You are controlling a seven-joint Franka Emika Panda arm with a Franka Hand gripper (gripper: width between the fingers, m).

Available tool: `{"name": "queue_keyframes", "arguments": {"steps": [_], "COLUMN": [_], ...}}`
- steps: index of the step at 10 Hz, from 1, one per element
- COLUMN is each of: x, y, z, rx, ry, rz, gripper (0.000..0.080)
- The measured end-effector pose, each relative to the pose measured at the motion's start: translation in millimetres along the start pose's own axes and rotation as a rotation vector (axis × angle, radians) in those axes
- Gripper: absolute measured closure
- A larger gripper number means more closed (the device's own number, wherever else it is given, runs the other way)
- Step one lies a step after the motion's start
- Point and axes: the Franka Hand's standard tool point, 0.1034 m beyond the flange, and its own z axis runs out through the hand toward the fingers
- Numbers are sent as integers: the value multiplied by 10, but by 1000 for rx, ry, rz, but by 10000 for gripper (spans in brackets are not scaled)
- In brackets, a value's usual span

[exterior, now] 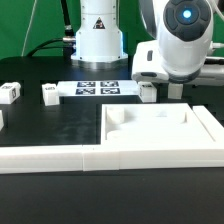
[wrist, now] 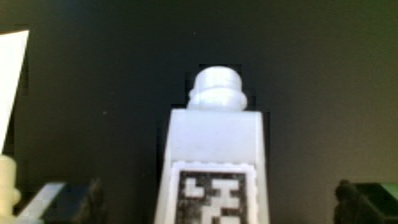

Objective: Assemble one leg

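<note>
White plastic leg point(wrist: 217, 140), likely light, stiff, slick: your pincer point(wrist: 210, 200) stands open astride it; grip its flat sides.

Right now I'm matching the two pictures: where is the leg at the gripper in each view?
Exterior view: the leg sits toward the exterior view's right, at the gripper.
Wrist view: the leg fills the centre, between the fingers.
Shared landmark: the gripper around it.

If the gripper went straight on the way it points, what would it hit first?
Probably the leg, between the gripper's open fingers; the fingers would likely meet the table beside it. Depth unclear.
</note>
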Motion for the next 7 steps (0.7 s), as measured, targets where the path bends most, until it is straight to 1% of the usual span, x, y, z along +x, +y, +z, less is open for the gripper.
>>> {"name": "queue_keyframes", "arguments": {"steps": [3,4,5,6,7], "x": [1,1,1,1,1], "y": [0,0,0,0,0], "z": [30,30,30,29,29], "rx": [-3,-3,-3,-3,-3], "ry": [-6,-6,-6,-6,-6], "rz": [0,0,0,0,0], "gripper": [151,268,415,415,512]}}
